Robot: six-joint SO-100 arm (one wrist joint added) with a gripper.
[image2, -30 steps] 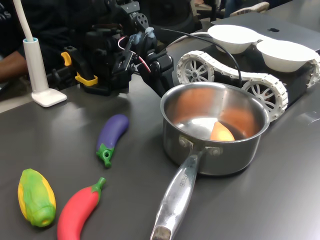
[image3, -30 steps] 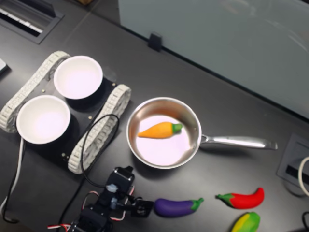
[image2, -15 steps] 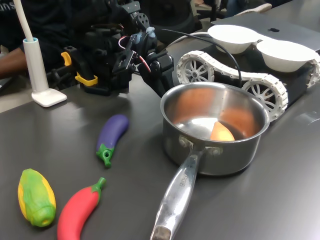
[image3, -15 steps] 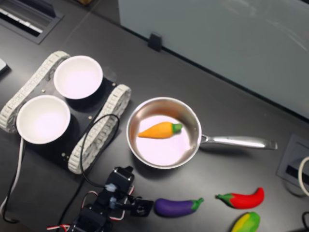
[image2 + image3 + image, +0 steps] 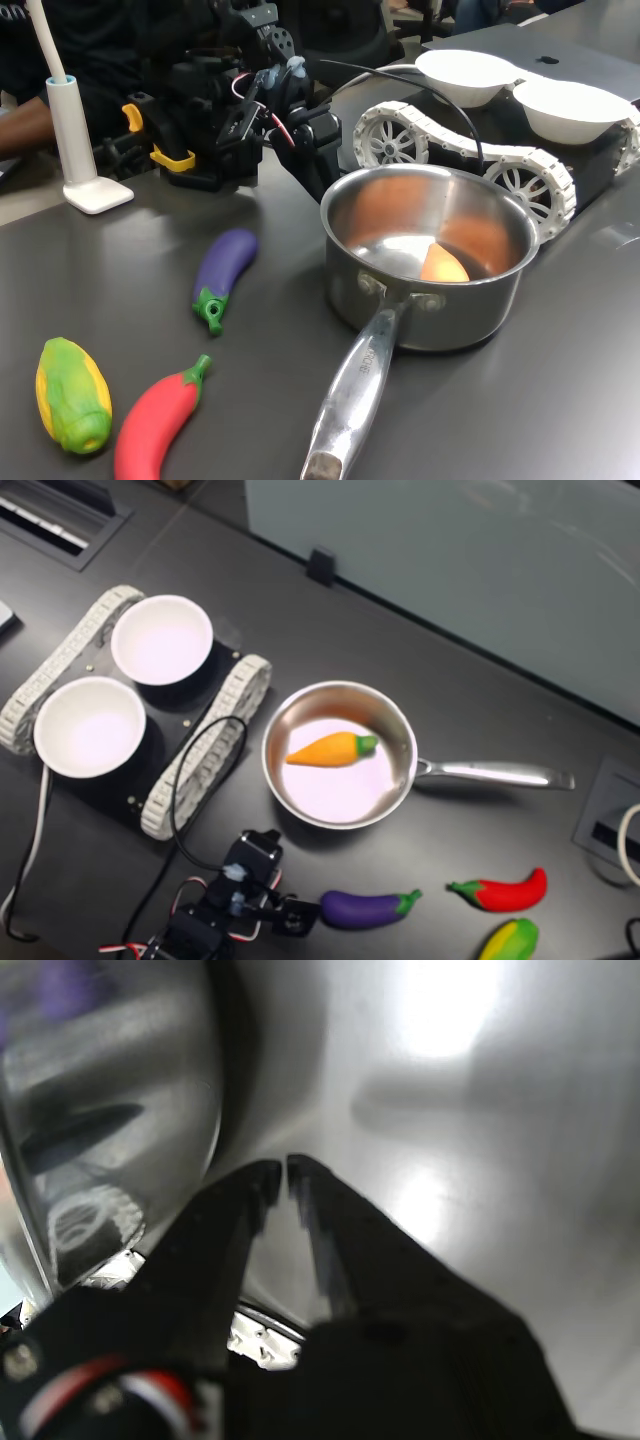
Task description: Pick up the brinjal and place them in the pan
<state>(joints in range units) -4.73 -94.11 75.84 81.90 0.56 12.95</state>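
Over the last second my hand [image 5: 298,916] has crept a little lower in the second exterior view, settling just beside the rounded end of the brinjal [image 5: 366,908] — an approach to a pick, I judge, not a grasp yet. The brinjal has not moved: it lies flat on the dark table [image 5: 560,380], clear of the pan [image 5: 340,752], with the red chilli [image 5: 502,890] and the corn cob [image 5: 510,941] further toward the second exterior view's right.

In the wrist view the hand's jaws are almost together, tips nearly meeting, with nothing between them — only the pan's polished wall close by. So the hand is empty. The pan holds just an orange carrot [image 5: 328,749]. I would have to spread the jaws before closing on the brinjal.
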